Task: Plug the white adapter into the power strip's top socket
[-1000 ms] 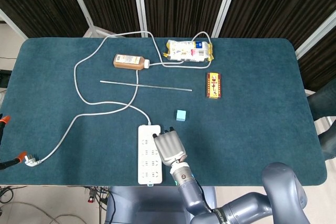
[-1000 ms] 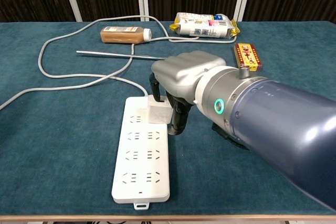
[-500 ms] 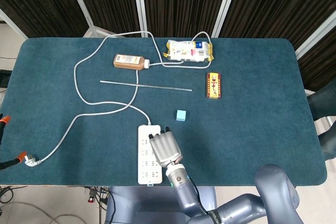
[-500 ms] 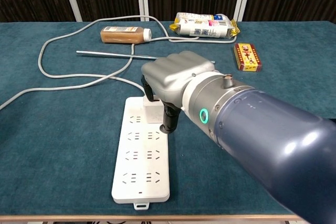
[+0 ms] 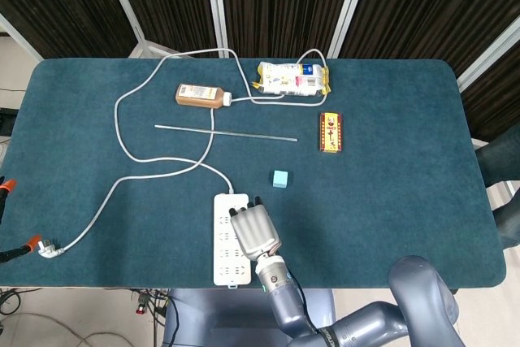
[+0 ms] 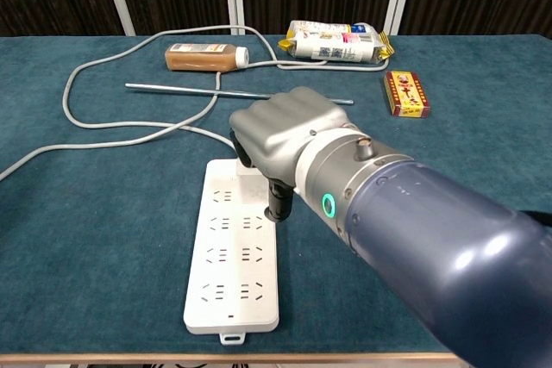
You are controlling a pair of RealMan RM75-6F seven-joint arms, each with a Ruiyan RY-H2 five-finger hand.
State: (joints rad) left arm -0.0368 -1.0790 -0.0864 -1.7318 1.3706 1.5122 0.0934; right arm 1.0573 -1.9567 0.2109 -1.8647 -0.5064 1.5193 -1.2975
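Your right hand (image 6: 285, 131): fingers curled down over the white adapter (image 6: 255, 180), seemingly gripping it | adapter: at the top end of the power strip (image 6: 231, 265), mostly hidden under your hand | strip: near bench (image 5: 390, 184) edge | left hand: at the far left edge, by the plug
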